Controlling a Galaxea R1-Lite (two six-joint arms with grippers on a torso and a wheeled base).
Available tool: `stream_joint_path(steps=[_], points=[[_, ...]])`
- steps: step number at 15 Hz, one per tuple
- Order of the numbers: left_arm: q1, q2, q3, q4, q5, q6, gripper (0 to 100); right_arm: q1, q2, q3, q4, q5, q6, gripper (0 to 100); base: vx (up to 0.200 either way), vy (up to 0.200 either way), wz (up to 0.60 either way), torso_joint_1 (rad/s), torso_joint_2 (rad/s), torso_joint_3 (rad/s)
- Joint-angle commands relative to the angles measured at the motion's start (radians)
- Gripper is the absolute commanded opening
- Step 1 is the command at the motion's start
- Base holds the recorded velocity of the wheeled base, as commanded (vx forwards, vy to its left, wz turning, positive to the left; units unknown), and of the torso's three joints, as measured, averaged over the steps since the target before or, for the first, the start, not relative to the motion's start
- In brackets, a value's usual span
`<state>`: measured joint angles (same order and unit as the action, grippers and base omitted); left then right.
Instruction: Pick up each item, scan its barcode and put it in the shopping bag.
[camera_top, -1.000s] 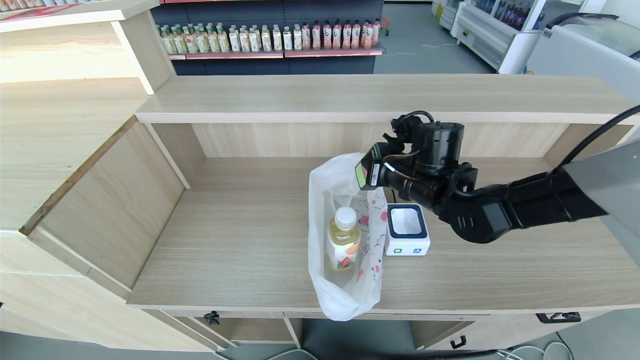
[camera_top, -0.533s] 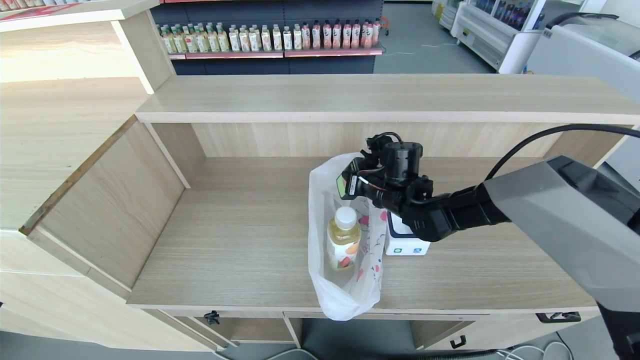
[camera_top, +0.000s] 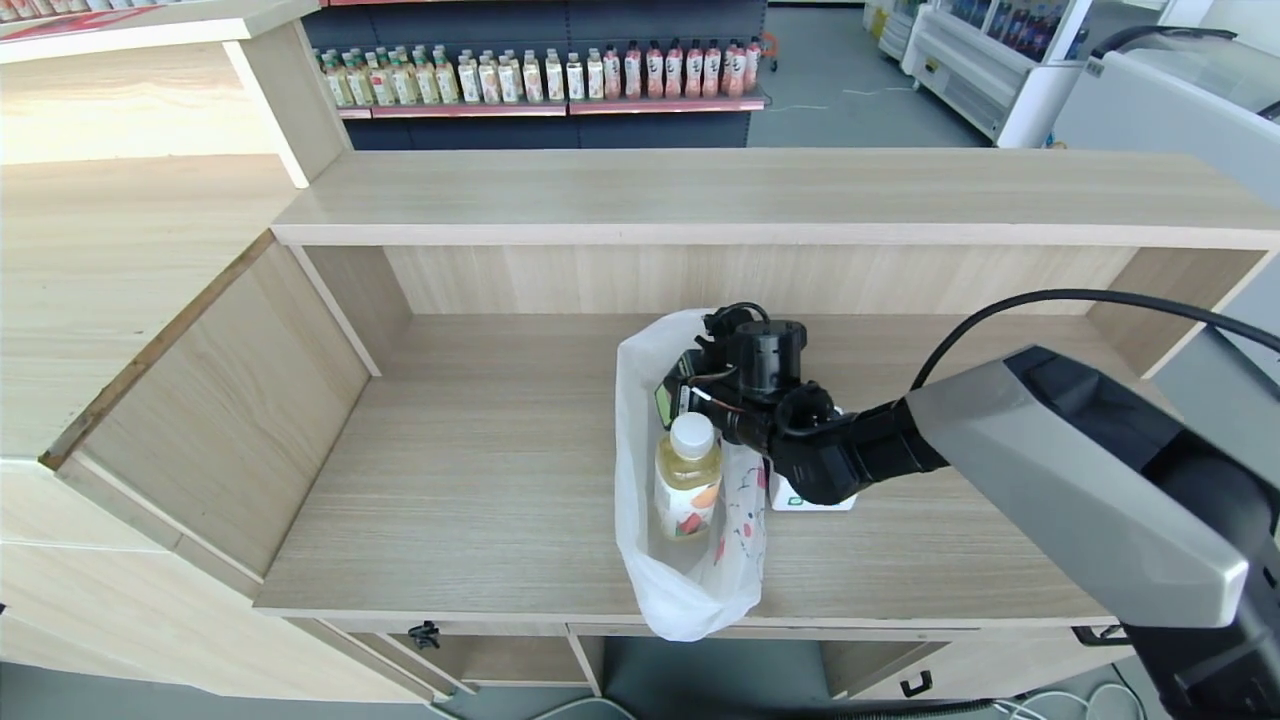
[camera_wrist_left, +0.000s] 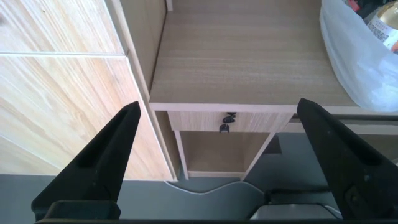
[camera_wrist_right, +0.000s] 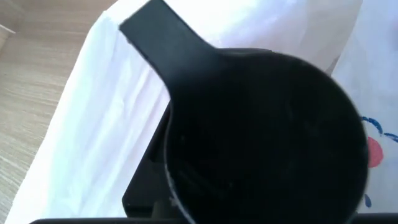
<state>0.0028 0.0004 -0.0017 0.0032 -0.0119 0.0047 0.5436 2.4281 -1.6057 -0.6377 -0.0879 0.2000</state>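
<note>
Dropping the held item into the bag looks like the step in hand.

The light wooden checkout counter (camera_top: 480, 480) carries it all. Near its front edge stands the white thin-plastic shopping bag (camera_top: 640, 560), mouth open upward. The right gripper (camera_top: 680, 395) is at that mouth, pinching a black round flat item (camera_wrist_right: 267, 137) w/ a greenish edge (what it is, can't tell). Upright inside the bag is a clear plastic bottle (camera_top: 687, 480) of yellowish drink w/ white cap, just under the gripper. The white box-shaped barcode scanner (camera_top: 800, 497) sits just beside the bag on the right, mostly hidden by the arm. The left gripper (camera_wrist_left: 219, 124) hangs off the counter's front-left, fingers spread wide, nothing in them.

To do it well:
- Lower the item on the free side of the bottle, not onto its cap, or the bottle may tip.
- Release only once well below the rim; the film is limp and may fold in.
- Withdraw straight up so the fingers don't snag the plastic.

Labels, big to small:
- The bag has red and blue printed shapes, no legible text.
- The bottle label shows orange-red artwork, print too small to read.
- The scanner front has a small green mark, unreadable.
</note>
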Motion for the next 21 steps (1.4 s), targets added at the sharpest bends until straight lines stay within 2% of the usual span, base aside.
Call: stream_joint_path(steps=[1, 10, 11, 15, 18, 21], points=[[0.000, 0.000, 0.000, 0.000, 0.000, 0.000, 100, 0.002, 0.020, 0.000, 0.000, -0.001, -0.017, 0, 0.000, 0.000, 0.00, 0.000, 0.00, 0.000], [0.000, 0.000, 0.000, 0.000, 0.000, 0.000, 100, 0.006, 0.074, 0.000, 0.001, -0.001, -0.114, 0, 0.000, 0.000, 0.00, 0.000, 0.00, 0.000], [0.000, 0.000, 0.000, 0.000, 0.000, 0.000, 100, 0.006, 0.075, -0.002, 0.001, -0.001, -0.114, 100, 0.000, 0.000, 0.00, 0.000, 0.00, 0.000], [0.000, 0.000, 0.000, 0.000, 0.000, 0.000, 100, 0.010, 0.060, -0.046, -0.027, 0.004, -0.062, 100, 0.000, 0.000, 0.00, 0.000, 0.00, 0.000], [0.000, 0.000, 0.000, 0.000, 0.000, 0.000, 100, 0.010, 0.011, -0.132, -0.013, 0.016, -0.037, 100, 0.000, 0.000, 0.00, 0.000, 0.00, 0.000], [0.000, 0.000, 0.000, 0.000, 0.000, -0.002, 100, 0.009, -0.100, -0.132, 0.041, 0.025, 0.038, 100, 0.000, 0.000, 0.00, 0.000, 0.00, 0.000]])
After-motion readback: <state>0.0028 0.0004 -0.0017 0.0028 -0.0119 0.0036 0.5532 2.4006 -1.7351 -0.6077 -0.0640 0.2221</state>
